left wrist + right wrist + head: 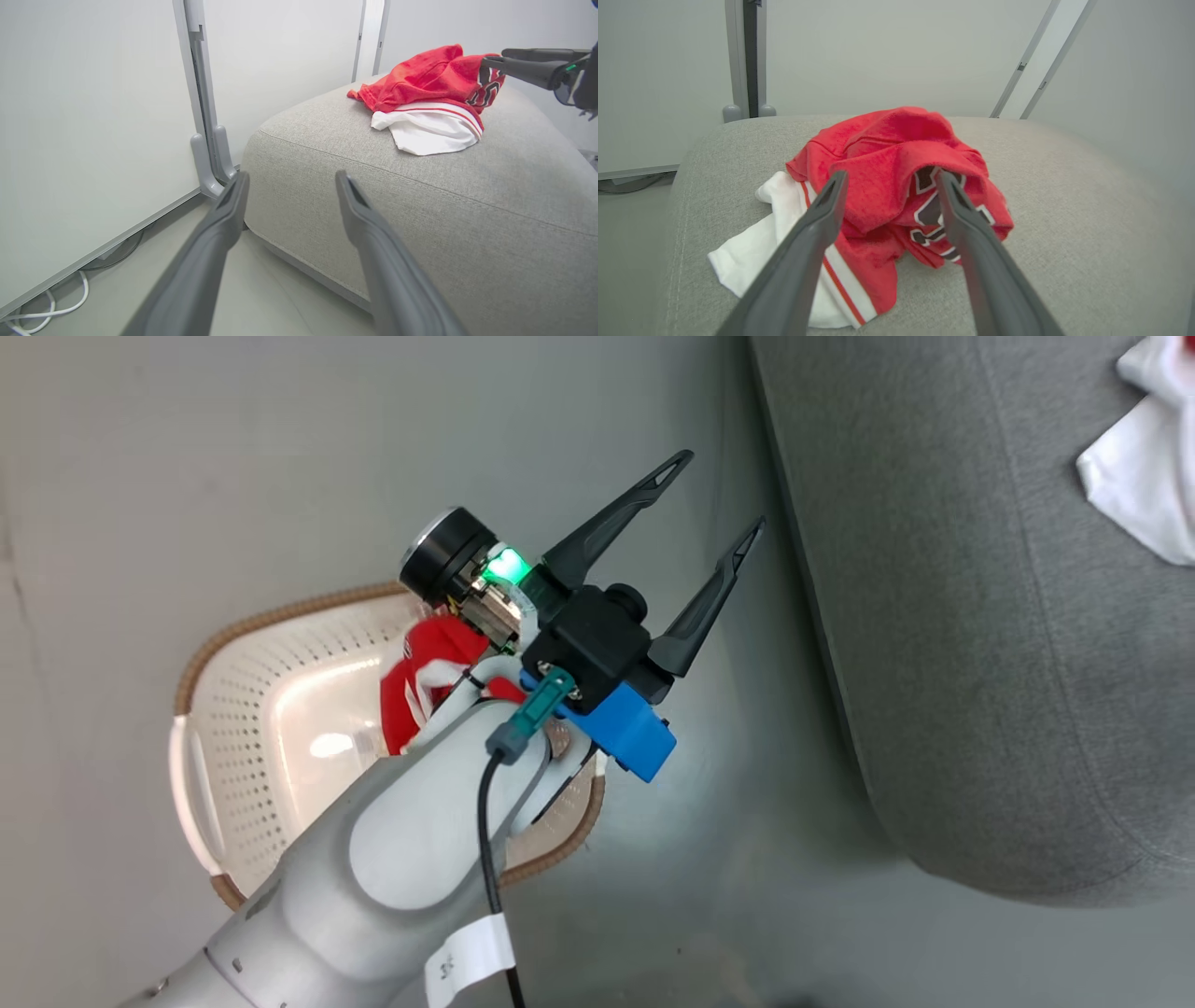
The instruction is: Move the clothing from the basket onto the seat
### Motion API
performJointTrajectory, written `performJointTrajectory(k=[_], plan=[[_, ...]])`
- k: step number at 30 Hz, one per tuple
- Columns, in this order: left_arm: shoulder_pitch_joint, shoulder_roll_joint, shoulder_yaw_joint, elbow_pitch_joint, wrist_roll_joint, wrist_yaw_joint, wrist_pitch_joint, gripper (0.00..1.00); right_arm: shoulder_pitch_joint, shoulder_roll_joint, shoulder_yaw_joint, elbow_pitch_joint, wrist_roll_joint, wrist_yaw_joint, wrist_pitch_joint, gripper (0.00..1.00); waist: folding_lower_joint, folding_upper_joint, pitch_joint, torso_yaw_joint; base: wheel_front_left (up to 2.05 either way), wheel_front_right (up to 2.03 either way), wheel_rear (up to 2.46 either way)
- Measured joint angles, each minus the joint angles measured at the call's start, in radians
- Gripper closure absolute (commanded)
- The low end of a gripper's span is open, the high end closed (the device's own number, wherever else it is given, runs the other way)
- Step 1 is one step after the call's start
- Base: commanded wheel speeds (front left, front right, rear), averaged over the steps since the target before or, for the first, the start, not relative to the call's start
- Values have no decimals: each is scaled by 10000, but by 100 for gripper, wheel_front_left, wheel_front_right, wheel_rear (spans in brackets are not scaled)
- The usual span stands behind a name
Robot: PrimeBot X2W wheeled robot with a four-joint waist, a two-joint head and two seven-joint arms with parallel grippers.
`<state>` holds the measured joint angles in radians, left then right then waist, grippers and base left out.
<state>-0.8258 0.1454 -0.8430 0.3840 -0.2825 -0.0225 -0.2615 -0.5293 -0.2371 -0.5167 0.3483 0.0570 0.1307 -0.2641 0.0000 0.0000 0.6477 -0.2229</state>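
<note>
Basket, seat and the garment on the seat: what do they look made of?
Basket: looks like glossy off-white plastic, moulded with rows of small holes and a light glare; its brown rim looks woven, possibly imitation. Seat: matte grey woven upholstery, visible weave and a stitched seam. Garment: soft red knit-like cloth with white panels, crumpled in folds.
</note>
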Motion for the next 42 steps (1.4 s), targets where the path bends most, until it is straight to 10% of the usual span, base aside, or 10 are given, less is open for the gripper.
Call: performJointTrajectory(k=[22,42], plan=[[3881,293,4383,-1626,382,683,-6,0,2702,1143,3626,-2869,29,0,-2,0,-2,0,-3676,1203,0,0,0],[7322,-497,7507,-1908,1360,-130,-6,0,4624,1827,4922,-2731,-180,0,-2,0,-2,1,-5876,2373,0,0,0]])
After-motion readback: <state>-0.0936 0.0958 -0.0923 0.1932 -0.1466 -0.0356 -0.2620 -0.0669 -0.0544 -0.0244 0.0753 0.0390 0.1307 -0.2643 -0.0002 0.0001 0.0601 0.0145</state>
